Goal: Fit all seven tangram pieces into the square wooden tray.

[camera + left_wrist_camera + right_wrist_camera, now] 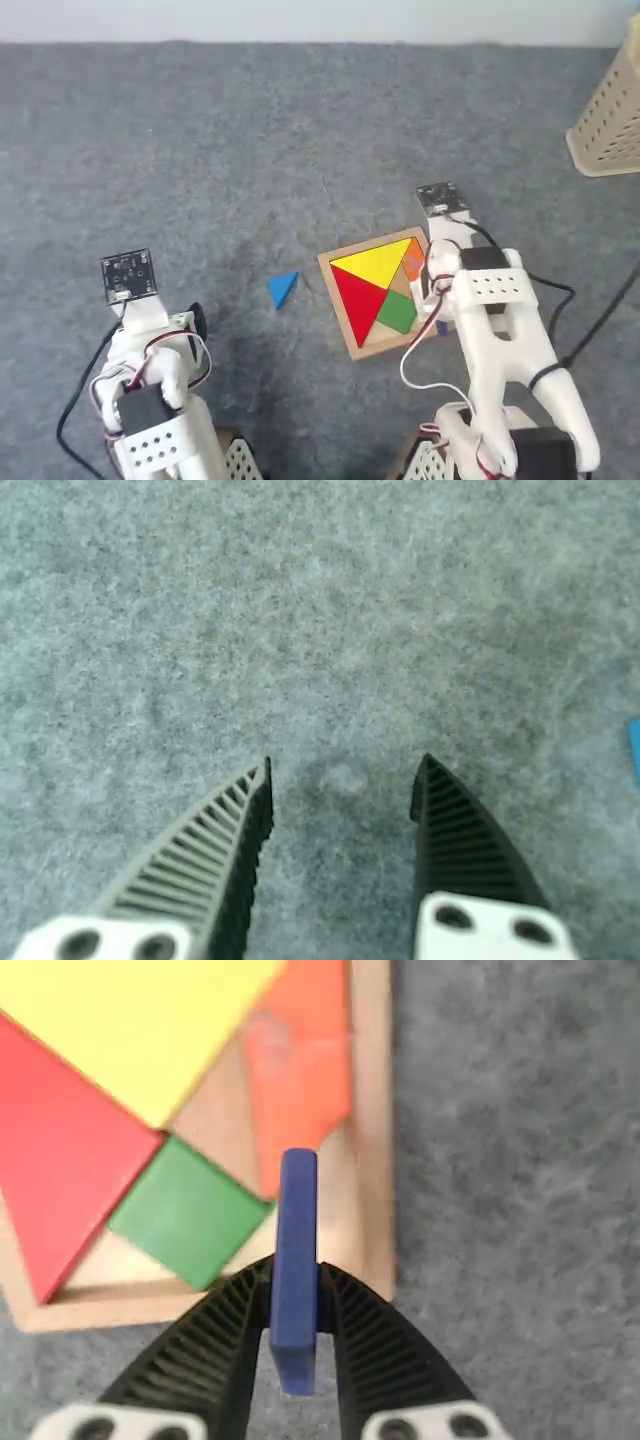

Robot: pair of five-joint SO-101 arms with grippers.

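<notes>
The square wooden tray [340, 310] lies right of centre on the carpet. It holds a yellow triangle [378, 263], a red triangle [357, 300], a green square [397, 313] and an orange piece [412, 260]. My right gripper [297, 1266] hovers over the tray's corner near the green square [190, 1210], shut on a dark blue piece [297, 1210] held on edge. A small light blue triangle [283, 289] lies on the carpet left of the tray. My left gripper [345, 780] is open above bare carpet at the lower left, with nothing between its fingers.
A beige slatted basket [610, 110] stands at the far right edge. Grey carpet [250, 150] covers the whole work area. Cables trail from both arms near the front edge.
</notes>
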